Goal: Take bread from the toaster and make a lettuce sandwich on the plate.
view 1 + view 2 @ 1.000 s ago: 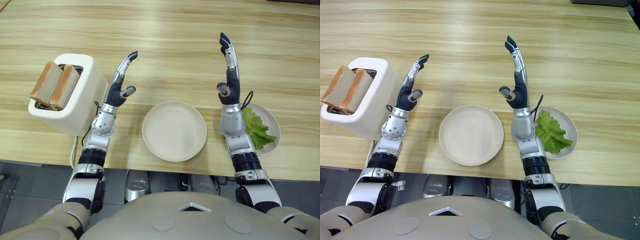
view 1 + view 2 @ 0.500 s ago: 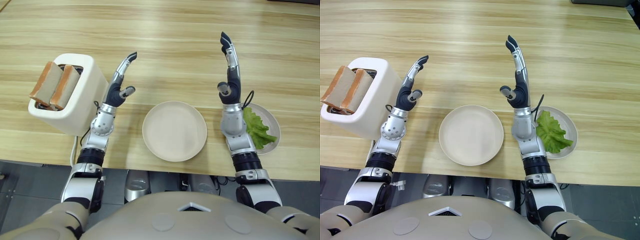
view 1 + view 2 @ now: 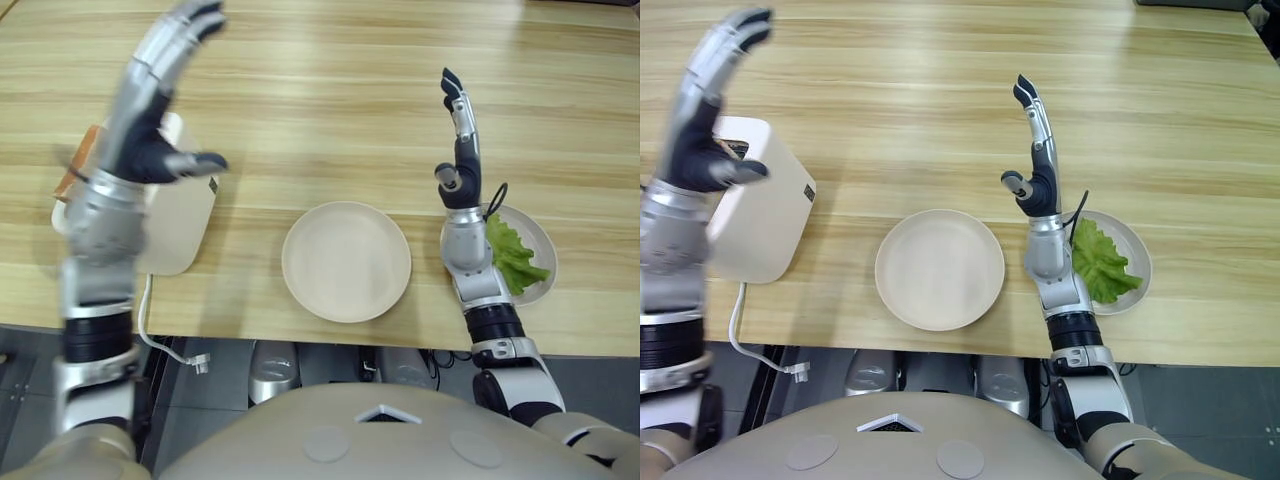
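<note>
Nothing assembled yet. We see the round cream plate (image 3: 346, 262) bare on the wooden bench (image 3: 330, 100), brown-crusted bread (image 3: 74, 171) in the white toaster (image 3: 760, 220), green lettuce (image 3: 512, 260) on its small dish (image 3: 545, 245). Left hand (image 3: 150, 110) above toaster, fingers spread, empty; right hand (image 3: 458, 150) beside lettuce, fingers straight together, empty.

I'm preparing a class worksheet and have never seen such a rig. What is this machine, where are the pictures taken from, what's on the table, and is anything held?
It is a humanoid robot with two arms. Both pictures come from a stereo camera on its head, looking down at a wooden table, so they show one scene. The left robot hand hangs open above a white toaster, bread mostly hidden behind it. The right robot hand stands upright and open beside a small plate of lettuce. An empty plate lies between. Nothing is held.
</note>
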Motion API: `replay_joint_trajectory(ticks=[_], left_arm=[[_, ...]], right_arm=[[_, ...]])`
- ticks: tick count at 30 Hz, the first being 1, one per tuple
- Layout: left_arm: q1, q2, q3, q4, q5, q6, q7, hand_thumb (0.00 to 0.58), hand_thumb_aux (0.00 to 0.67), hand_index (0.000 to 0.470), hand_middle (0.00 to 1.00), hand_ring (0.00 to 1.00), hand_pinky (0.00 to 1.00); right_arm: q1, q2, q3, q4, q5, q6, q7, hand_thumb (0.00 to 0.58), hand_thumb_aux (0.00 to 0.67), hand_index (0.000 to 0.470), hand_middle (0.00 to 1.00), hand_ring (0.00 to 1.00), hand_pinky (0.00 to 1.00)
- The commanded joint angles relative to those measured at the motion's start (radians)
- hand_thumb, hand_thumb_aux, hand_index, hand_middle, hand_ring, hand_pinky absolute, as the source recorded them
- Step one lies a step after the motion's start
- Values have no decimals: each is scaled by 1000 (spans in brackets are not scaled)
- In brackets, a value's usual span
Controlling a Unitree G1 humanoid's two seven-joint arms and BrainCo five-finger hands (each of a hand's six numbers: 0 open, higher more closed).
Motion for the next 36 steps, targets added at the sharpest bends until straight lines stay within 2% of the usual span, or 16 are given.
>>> replay_joint_trajectory(ticks=[1,4,8,14,27,28,29,31,32,33,34,36], left_arm=[[53,117,132,88,46,76,-36,0,0,0,0,0,0],[115,220,204,239,101,85,-22,0,0,0,0,0,0],[191,306,216,394,198,82,41,0,0,0,0,0,0],[203,334,110,567,255,94,64,0,0,0,0,0,0],[111,368,-68,840,262,28,139,0,0,0,0,0,0],[104,374,-75,862,260,21,145,116,71,49,0,0,0],[99,380,-81,881,258,13,151,198,126,87,0,0,0],[95,390,-90,903,251,0,160,474,384,263,0,0,0],[93,394,-96,909,246,-6,164,519,452,310,0,0,0],[90,396,-102,915,243,-13,167,519,452,310,0,0,0],[87,397,-107,920,241,-18,170,580,670,460,0,0,0],[84,397,-112,923,235,-28,173,580,670,460,0,0,0]], right_arm=[[5,5,-6,-14,0,14,-9,0,0,0,0,0,0],[8,4,-8,-15,0,18,-13,0,0,0,0,0,0],[12,2,-12,-15,1,21,-14,0,0,0,0,0,0],[14,-2,-20,-6,3,22,-15,0,0,0,0,0,0],[20,-10,-24,-3,9,26,-13,0,0,0,0,0,0],[20,-10,-23,-3,9,26,-13,0,0,0,0,0,0],[20,-10,-22,-2,9,26,-12,0,0,0,0,0,0],[20,-10,-21,-2,8,27,-11,0,0,0,0,0,0],[20,-10,-19,-2,7,27,-11,0,0,0,0,0,0],[21,-10,-19,-3,6,28,-11,0,0,0,0,0,0],[21,-10,-18,-3,5,28,-11,0,0,0,0,0,0],[22,-11,-18,-4,3,28,-11,0,0,0,0,0,0]])
